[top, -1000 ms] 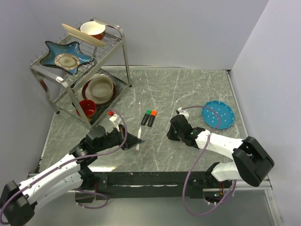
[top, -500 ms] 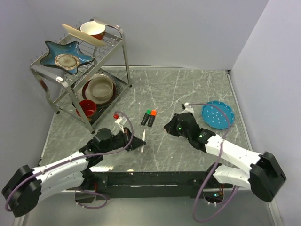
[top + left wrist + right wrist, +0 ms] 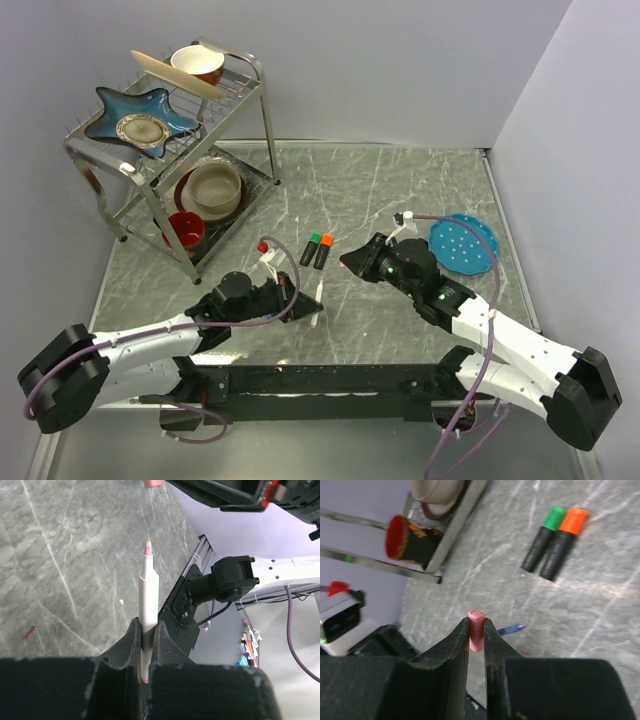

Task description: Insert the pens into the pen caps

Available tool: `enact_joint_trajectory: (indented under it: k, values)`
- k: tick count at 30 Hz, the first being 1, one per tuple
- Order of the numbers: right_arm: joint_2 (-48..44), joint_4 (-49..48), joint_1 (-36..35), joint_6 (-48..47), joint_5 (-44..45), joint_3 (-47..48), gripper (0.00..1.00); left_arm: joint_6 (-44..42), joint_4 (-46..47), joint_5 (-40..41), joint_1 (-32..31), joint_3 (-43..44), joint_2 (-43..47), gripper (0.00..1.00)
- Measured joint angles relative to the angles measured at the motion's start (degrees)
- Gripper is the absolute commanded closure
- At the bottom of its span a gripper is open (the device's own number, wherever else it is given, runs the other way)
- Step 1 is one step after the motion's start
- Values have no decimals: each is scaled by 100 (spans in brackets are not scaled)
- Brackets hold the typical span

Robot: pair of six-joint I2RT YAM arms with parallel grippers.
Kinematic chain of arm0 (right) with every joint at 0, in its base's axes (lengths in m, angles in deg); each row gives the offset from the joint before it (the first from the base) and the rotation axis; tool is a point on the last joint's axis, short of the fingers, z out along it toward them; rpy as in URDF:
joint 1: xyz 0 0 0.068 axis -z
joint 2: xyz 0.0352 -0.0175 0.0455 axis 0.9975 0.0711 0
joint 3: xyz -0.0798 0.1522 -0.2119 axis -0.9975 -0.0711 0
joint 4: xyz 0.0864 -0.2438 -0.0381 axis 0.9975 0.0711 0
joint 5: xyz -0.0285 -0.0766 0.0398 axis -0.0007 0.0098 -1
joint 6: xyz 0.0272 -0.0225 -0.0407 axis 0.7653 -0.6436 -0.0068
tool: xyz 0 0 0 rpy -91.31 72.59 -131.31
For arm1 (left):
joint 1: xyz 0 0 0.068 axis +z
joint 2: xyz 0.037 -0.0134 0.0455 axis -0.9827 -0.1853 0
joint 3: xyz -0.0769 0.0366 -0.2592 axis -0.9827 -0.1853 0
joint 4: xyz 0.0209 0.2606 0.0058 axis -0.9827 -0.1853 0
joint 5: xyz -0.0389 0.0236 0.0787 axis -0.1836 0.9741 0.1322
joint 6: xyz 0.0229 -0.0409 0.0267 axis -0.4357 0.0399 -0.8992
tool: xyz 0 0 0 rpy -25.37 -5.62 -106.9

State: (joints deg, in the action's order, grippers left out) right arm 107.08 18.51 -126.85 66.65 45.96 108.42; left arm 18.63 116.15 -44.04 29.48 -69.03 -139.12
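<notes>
The left tool (image 3: 146, 632) is clamped on the white-pink pen (image 3: 148, 587), gripping its lower barrel so the bare pink tip sticks out past the fingers, above the grey marbled counter (image 3: 400, 190). The right tool (image 3: 476, 630) is pinched shut on the pink cap (image 3: 477, 616), which stands upright between the fingers with its round end facing the wrist camera. In the left wrist view the cap shows at the top edge, beyond the pen tip and apart from it.

Two black highlighters (image 3: 319, 251) lie side by side and touching on the counter, between the two tools and a little farther back. One wears a green cap (image 3: 553, 517), the other an orange cap (image 3: 571, 520). The blue ballpoint (image 3: 511, 629) lies on the counter, only its tip end showing past a finger of the right tool.

A wire rack (image 3: 262, 110) stands at the far left. Its upper shelf carries a blue star dish (image 3: 105, 105) with a small round saucer (image 3: 141, 128) inside, and a red-and-white bowl (image 3: 196, 62) next to a flat tan dish (image 3: 160, 62). On the lower shelf a beige bowl (image 3: 213, 186) sits in a dark red plate (image 3: 183, 190), and a red cup (image 3: 186, 230) stands upright. A blue dotted plate (image 3: 463, 243) rests on the counter just right of the right tool.
</notes>
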Motion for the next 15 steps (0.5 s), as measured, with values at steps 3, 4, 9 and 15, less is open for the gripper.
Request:
enact_joint_trajectory:
  k: [3, 4, 9, 15]
  values:
    - [-74, -79, -57, 76, -85, 4, 100, -4, 46, 0, -42, 85, -74, 99]
    - [-81, -101, -85, 94, -98, 9, 100, -11, 66, 0, -57, 118, -94, 99]
    - [-85, -136, -247, 157, -98, 11, 100, -31, 94, -2, -116, 291, -210, 99]
    - [-83, -133, -389, 208, -37, 44, 100, -39, 133, -2, -170, 407, -391, 99]
